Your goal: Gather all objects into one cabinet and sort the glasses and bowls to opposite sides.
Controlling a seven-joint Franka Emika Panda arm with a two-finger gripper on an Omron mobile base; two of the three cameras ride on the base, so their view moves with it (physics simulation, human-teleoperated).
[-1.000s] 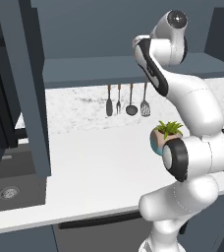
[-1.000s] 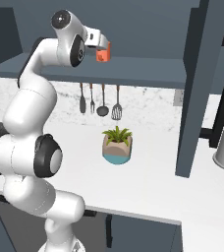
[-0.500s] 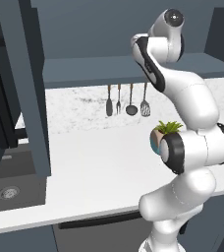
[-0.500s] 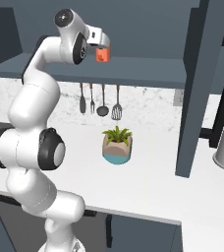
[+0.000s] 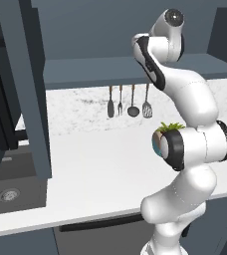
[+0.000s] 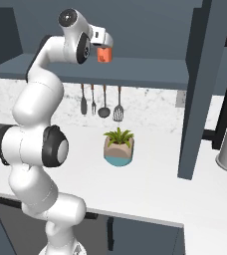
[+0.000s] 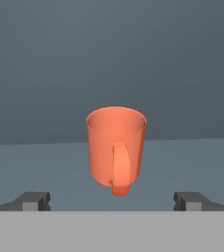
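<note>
The orange mug (image 7: 116, 150) stands upright on the cabinet (image 6: 150, 72) shelf, handle turned toward the gripper (image 7: 113, 199), whose jaws are spread wide and empty just short of it. The mug should be approached straight and centred, then closed on across the body, clear of the handle.

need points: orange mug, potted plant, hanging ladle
orange mug (image 7: 116, 147), hand view, on the wall beside its handle
potted plant (image 6: 119, 151), right base view, on the pot's front
hanging ladle (image 5: 133, 110), left base view, on its bowl
</note>
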